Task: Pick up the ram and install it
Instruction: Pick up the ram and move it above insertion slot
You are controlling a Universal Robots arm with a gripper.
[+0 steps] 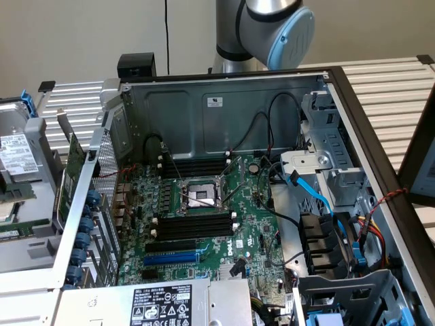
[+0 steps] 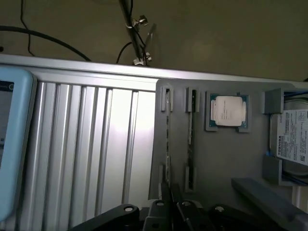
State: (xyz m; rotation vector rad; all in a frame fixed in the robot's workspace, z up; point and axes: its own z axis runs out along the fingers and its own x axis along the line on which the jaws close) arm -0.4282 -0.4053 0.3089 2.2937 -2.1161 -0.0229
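Observation:
Two ram sticks stand edge-on in narrow slots of a grey holder tray (image 2: 216,159): one ram stick (image 2: 167,139) and a second (image 2: 191,139) beside it. My gripper (image 2: 169,206) hangs over the tray's edge, roughly in line with the first stick and apart from it, holding nothing that I can see. In the exterior view the same tray (image 1: 30,248) sits at the left, outside the computer case, with green boards (image 1: 15,192) on it. The motherboard (image 1: 251,224) lies open in the case, with empty black memory slots (image 1: 194,224) beside the processor socket (image 1: 202,195).
On the tray lie a processor chip (image 2: 227,110) and a hard drive (image 2: 291,139). A ribbed metal table (image 2: 86,154) surrounds it. Inside the case are a blue slot (image 1: 170,258), black cables (image 1: 272,170), blue cables (image 1: 319,197) and drive bays. The arm's joint (image 1: 279,27) stands behind the case.

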